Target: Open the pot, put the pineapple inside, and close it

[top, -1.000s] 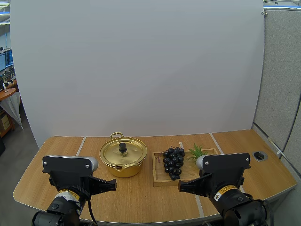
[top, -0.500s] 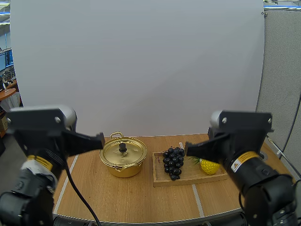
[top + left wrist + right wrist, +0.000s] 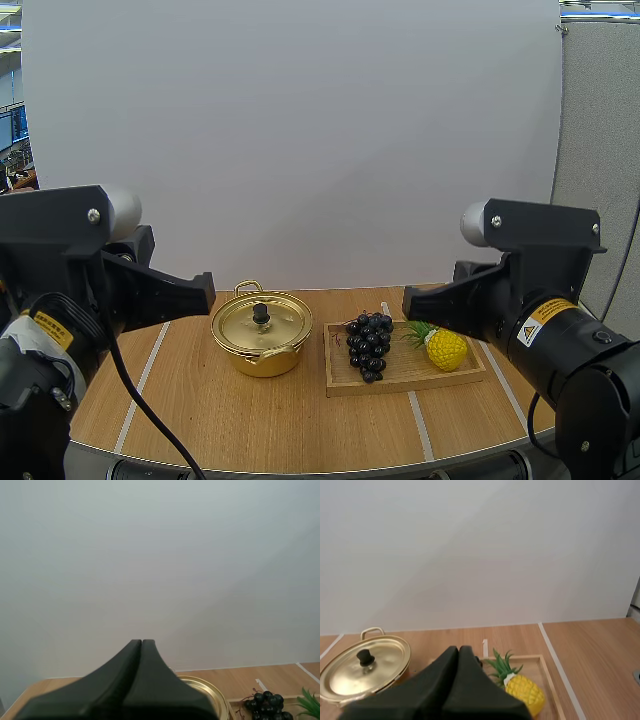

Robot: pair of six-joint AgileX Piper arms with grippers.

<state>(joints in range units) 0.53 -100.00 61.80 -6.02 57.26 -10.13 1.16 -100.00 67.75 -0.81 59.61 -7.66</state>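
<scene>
Both arms have lifted clear of the tabletop (image 3: 300, 420). Left tool (image 3: 206, 290) and right tool (image 3: 410, 300) are clenched, empty. The pot (image 3: 262, 363) is closed by its lid (image 3: 278, 325); the pineapple (image 3: 445, 349) lies on the wooden tray (image 3: 400, 386), to the right of the grapes. Lid removal probably comes next.

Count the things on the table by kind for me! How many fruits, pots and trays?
Fruits: 2, the grapes and the pineapple
Pots: 1, the pot
Trays: 1, the tray
Total: 4
</scene>
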